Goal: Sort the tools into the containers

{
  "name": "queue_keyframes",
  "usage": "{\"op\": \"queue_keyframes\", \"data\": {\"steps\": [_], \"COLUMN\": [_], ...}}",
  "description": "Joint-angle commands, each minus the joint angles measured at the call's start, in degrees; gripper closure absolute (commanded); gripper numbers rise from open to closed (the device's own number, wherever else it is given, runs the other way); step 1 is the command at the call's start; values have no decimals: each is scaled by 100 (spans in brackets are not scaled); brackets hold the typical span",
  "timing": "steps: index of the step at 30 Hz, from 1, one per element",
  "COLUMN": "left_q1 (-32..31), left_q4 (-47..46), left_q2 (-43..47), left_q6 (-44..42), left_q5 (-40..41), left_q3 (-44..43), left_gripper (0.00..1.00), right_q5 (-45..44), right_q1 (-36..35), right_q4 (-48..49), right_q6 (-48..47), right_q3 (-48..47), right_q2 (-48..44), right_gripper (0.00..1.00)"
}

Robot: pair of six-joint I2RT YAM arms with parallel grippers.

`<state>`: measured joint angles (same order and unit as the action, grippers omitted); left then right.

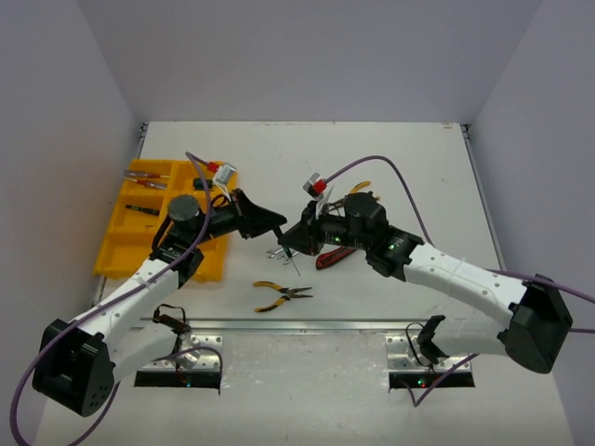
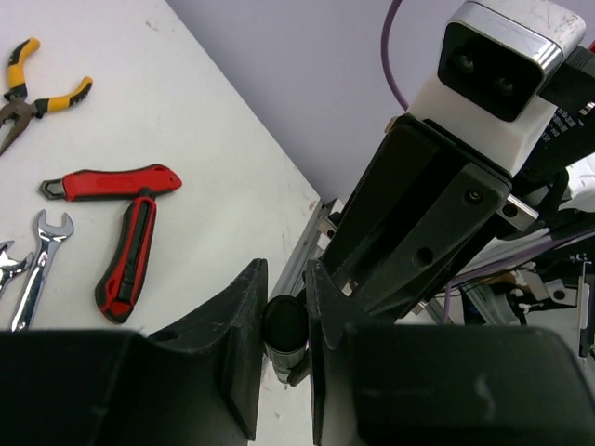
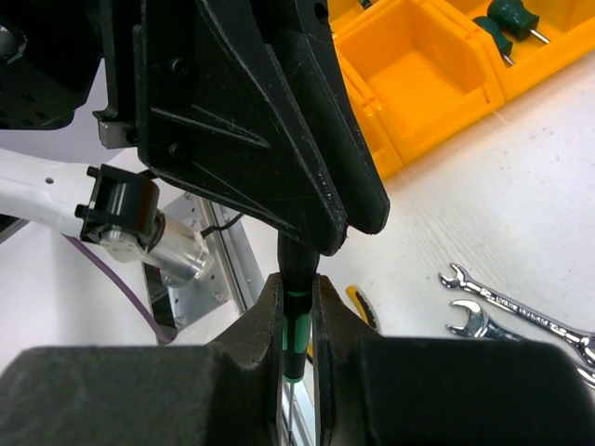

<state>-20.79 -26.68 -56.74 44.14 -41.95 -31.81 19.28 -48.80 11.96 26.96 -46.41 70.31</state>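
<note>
Looking across the desk point(image 1: 400, 158), you find both arms meeting above its middle with one screwdriver point(image 3: 295, 334) shared between them. Your right claw point(image 3: 297, 290) is pinched tight on the lower part of the handle, where the green band shows, with a finger pressed to each side. The thin shaft points down toward the desk. Your left claw point(image 2: 284, 297) stands narrow around the black butt end of the same handle. From its own wrist camera both fingers point(image 2: 244, 325) appear to touch that end, one on each side. The screwdriver is off the desk, held by the two claws, to the right of the tray point(image 1: 116, 260).

The tray lies along the left edge, toward the far left corner. Red screwdrivers point(image 1: 147, 178) lie in its far compartments, and your right wrist camera shows green screwdrivers point(image 3: 509, 20) in another compartment.

Loose tools lie around the claws. The wrenches point(image 1: 279, 253) lie on the desk just under the claws. The red utility knives point(image 1: 335, 257) lie beside them, partly under your right arm. The yellow pliers point(image 1: 279, 295) lie closer to the near edge, about midway along it. A second yellow pair point(image 1: 358, 189) shows behind your right wrist, on the far side.
</note>
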Motion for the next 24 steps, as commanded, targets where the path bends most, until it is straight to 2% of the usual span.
{"op": "queue_keyframes", "data": {"steps": [1,2,3,4,5,8,9,10,13,17,21,24], "left_q1": [-74,-73,-63,-51,-38,87,154,441,1623,3160,4025,4223], "left_q4": [469,733,1210,1643,2030,3376,3697,4077,4548,5029,5371,5366], "left_q2": [-88,-114,-162,-217,-279,-447,-534,-590,-759,-1022,-1262,-1510], "left_q6": [-293,-397,-488,-572,-646,-797,-822,-835,-793,-532,-429,-678], "left_q5": [705,931,1245,1610,2043,3765,4708,5246,6040,7018,7811,8127], "left_q3": [-366,-453,-581,-730,-906,-1492,-1786,-1948,-2286,-2748,-3536,-3926], "left_gripper": [100,100,100,100,100,100,100,100,100,100,100,100], "right_q5": [-17,-54,-186,-332,-501,-1403,-1593,-1769,-2274,-2307,-2294,-2237], "right_q1": [92,130,178,230,286,437,497,525,613,635,649,662], "right_q4": [457,427,327,209,67,-833,-1027,-1191,-1801,-2030,-2164,-2172], "right_q6": [42,80,143,189,214,256,271,288,406,408,314,323], "right_q3": [-243,-236,-231,-225,-220,-311,-329,-333,-179,87,224,352], "right_q2": [-20,-29,-55,-87,-124,-249,-302,-381,-851,-1324,-1576,-1702], "right_gripper": [68,52,24,7,1,1,1,1,1,1,1,1]}}
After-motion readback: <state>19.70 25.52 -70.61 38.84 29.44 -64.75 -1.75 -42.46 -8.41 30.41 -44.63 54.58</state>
